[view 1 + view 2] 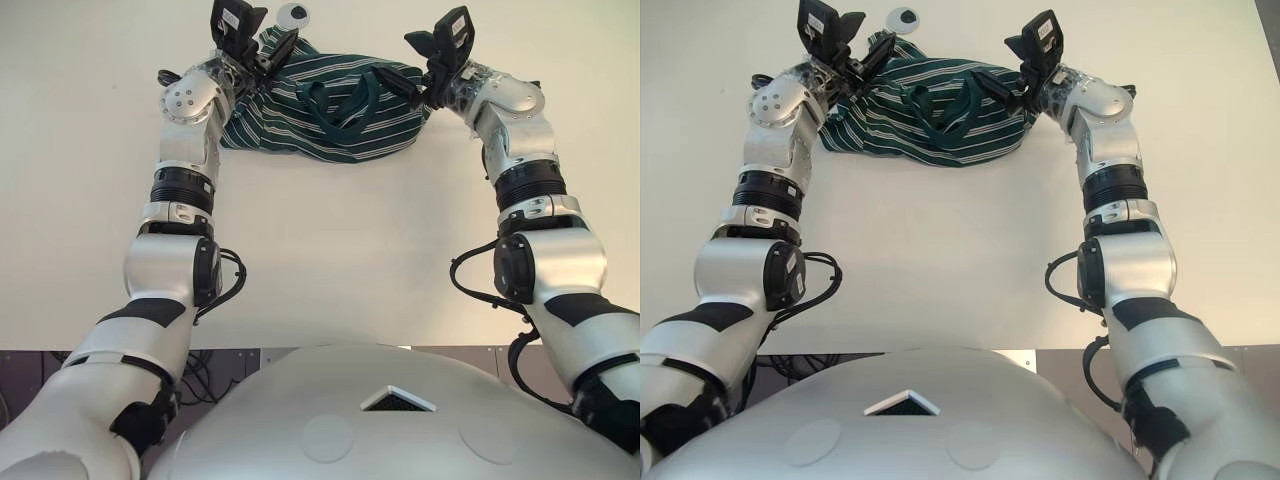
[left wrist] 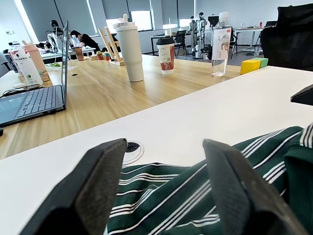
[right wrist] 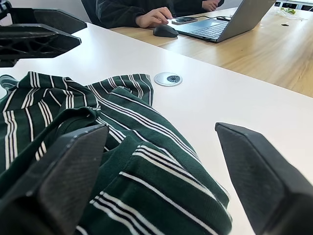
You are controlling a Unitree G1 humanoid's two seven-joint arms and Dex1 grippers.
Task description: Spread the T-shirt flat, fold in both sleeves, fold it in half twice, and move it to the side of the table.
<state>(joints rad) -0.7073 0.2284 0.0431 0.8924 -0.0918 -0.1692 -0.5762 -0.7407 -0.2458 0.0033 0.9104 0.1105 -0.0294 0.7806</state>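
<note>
- The left claw (image 2: 164, 156) sits at the left end of the T-shirt (image 1: 330, 110). Its two fingers stand wide apart with striped cloth lying between and under them, and nothing is pinched.
- The T-shirt is a crumpled green-and-white striped heap on the far middle of the white bench (image 1: 330, 230), just this side of a round cable port (image 1: 293, 14). The dark collar band (image 1: 345, 95) loops across the top of the heap, and no sleeve or hem lies out flat.
- The right claw (image 3: 161, 132) is at the right end of the heap, also spread wide. Folds of the shirt lie below its fingers, and it holds nothing.
- Step in hand, as I judge it: the very first one, spreading the shirt flat. No folding can begin while the cloth is bunched like this.
- The next move seems to call for each claw to close on a single layer at its own end, ideally a shoulder or hem corner. The arms then need to draw apart and toward the robot so the cloth opens out. Pinching several layers at once would only drag the heap along as a lump.
- Hard to make out: where the sleeves and the lower hem lie inside the heap, and which side of the shirt faces up. The wrist views cut off the claws' fingers at the picture edge. Whether the fingertips already touch the cloth or hover just over it I cannot tell.
</note>
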